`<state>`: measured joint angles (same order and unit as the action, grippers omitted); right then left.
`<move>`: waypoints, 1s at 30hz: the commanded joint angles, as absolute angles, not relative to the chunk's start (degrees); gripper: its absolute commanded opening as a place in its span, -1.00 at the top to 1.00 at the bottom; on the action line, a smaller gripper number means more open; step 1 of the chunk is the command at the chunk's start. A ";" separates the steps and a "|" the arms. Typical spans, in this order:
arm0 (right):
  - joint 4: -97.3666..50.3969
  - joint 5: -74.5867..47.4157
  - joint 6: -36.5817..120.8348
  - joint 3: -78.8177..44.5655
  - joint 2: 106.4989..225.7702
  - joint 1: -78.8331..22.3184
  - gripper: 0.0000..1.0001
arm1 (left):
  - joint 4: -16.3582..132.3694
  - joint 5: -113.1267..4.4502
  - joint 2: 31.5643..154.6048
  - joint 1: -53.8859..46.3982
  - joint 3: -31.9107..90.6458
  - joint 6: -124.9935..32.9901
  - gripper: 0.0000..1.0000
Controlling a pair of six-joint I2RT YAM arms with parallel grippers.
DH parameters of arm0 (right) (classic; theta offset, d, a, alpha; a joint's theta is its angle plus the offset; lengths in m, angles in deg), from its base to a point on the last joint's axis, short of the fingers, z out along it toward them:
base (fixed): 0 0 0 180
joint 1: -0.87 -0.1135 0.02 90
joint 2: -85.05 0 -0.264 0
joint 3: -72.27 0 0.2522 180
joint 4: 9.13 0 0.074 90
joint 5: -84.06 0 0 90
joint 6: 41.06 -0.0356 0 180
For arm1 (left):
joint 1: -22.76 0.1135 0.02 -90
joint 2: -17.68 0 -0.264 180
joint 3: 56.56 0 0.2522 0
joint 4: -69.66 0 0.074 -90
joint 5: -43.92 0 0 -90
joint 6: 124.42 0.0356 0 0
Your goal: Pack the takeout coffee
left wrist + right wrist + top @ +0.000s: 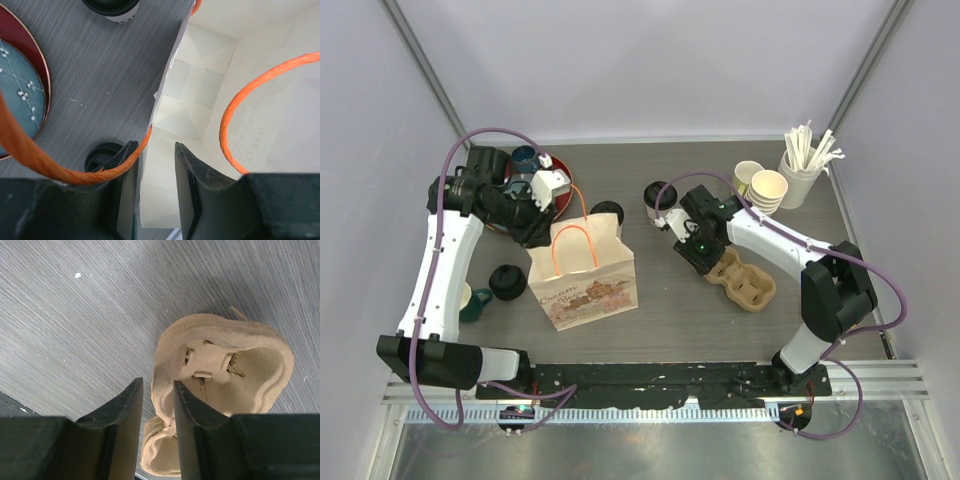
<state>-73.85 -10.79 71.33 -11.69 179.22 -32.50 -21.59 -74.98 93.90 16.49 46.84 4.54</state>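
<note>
A white paper bag point(582, 272) with orange handles stands mid-table. My left gripper point(535, 226) is open. It straddles the bag's left wall point(167, 125), one finger outside and one inside, with an orange handle point(75, 172) lying across the outer finger. Black-lidded cream cups stand behind the bag point(608, 213) and to its right point(658, 198); one shows in the left wrist view point(111, 6). A third black lid point(507, 282) sits left of the bag. My right gripper point(703, 252) is open. It straddles the rim of a brown pulp cup carrier point(220, 365), which lies flat on the table point(745, 280).
A red tray point(563, 192) holding a blue dish point(17, 90) sits at the back left. A green mug point(472, 302) stands by the left arm. A stack of bare paper cups point(765, 188) and a cup of white straws point(803, 165) stand at the back right.
</note>
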 commanded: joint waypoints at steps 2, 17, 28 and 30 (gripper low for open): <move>-72.11 -11.13 72.32 -11.80 179.10 -32.35 0.34 | -28.47 -74.82 93.00 16.34 47.73 3.81 0.23; -72.81 -12.53 71.97 -12.77 179.80 -32.00 0.78 | -28.82 -74.82 92.91 16.34 47.99 3.99 0.23; -73.43 -11.57 68.37 -14.53 176.38 -32.00 0.98 | -28.74 -74.82 92.91 16.34 48.08 3.81 0.23; -73.34 -10.87 68.10 -14.09 175.93 -32.00 0.91 | -28.74 -74.82 92.82 16.34 48.17 3.81 0.23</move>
<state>-73.11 -11.75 69.76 -11.99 179.20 -32.25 -21.61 -74.57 93.90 16.49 46.87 4.54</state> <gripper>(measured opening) 0.027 0.385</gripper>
